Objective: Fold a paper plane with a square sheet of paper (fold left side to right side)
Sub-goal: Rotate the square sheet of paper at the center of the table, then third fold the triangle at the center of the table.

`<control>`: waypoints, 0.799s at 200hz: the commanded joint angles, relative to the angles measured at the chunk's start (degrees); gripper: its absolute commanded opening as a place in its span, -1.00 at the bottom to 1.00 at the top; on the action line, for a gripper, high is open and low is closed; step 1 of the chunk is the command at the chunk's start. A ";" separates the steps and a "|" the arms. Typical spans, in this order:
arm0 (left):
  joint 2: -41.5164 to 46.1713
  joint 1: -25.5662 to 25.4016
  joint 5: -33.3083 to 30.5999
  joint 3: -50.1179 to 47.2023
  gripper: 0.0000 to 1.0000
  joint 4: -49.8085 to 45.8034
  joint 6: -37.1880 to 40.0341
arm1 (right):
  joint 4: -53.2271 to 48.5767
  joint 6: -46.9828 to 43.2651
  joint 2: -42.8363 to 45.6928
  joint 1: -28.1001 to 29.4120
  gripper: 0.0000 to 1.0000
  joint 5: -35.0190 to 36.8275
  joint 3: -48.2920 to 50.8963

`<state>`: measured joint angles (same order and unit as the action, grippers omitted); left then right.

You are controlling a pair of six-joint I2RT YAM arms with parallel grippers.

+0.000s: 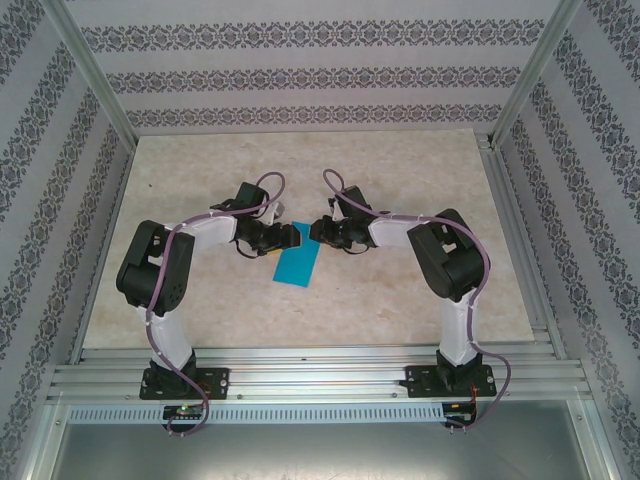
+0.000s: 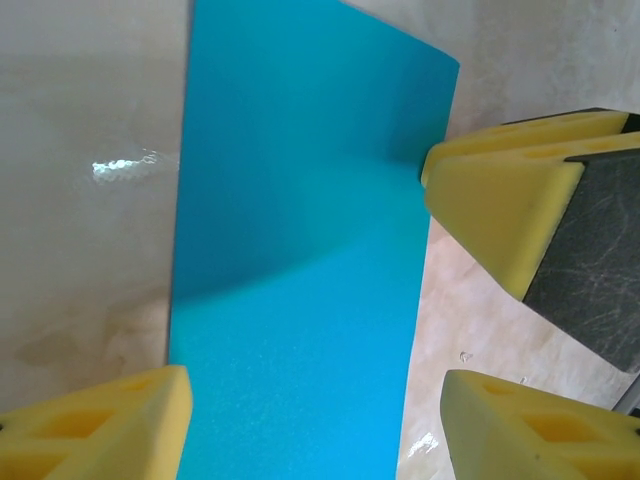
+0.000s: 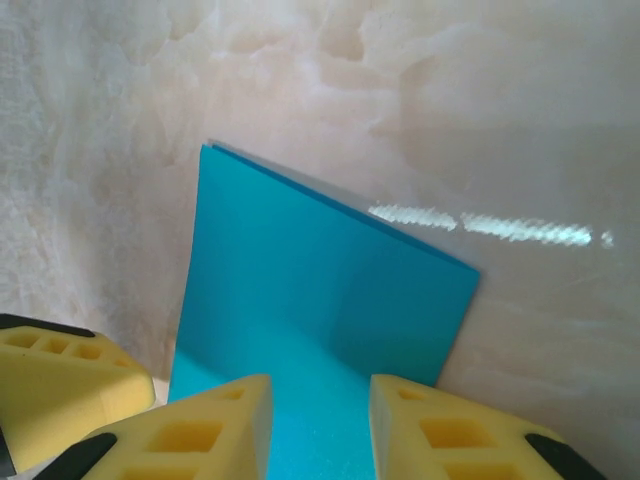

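The left arm bends in from the left, toward the middle of the pale, stone-look surface. Its left tool sits at the left long edge of the sheet of paper, near its upper end. In the left wrist view the left tool is wide open. Its two yellow fingers stand far apart, with the sheet showing between them, and they are not pinching anything.

The teal-blue sheet lies flat in the middle of the surface, between the two arms and a little nearer to their bases. It looks like a long, narrow strip and not a square. In the right wrist view a thin second edge shows along its far side - two layers, one on top of the other.

The right tool faces the left one, very close to it. Its fingers are only a little way apart, with blue paper showing in the gap, so the right tool is not clamped. I cannot tell if the tips press down on the sheet. The right arm bends away to the right.
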<state>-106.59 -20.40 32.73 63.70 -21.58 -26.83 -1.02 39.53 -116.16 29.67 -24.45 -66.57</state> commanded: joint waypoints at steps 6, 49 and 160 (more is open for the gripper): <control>2.03 -0.51 -0.86 -0.04 0.38 -0.98 0.95 | -1.12 -3.83 -2.85 -1.96 -0.37 -0.10 -3.68; 8.93 -0.39 -2.72 -2.55 0.47 -2.09 -0.05 | -2.23 -4.90 -4.19 -2.31 -0.37 -1.39 -6.02; 1.55 -2.16 1.23 -2.52 0.27 6.64 -5.33 | -1.71 -4.59 -3.41 -1.81 -0.37 -1.27 -4.19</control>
<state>-103.18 -21.39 33.17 58.41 -18.06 -31.18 -2.57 35.88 -119.31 27.27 -25.39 -71.50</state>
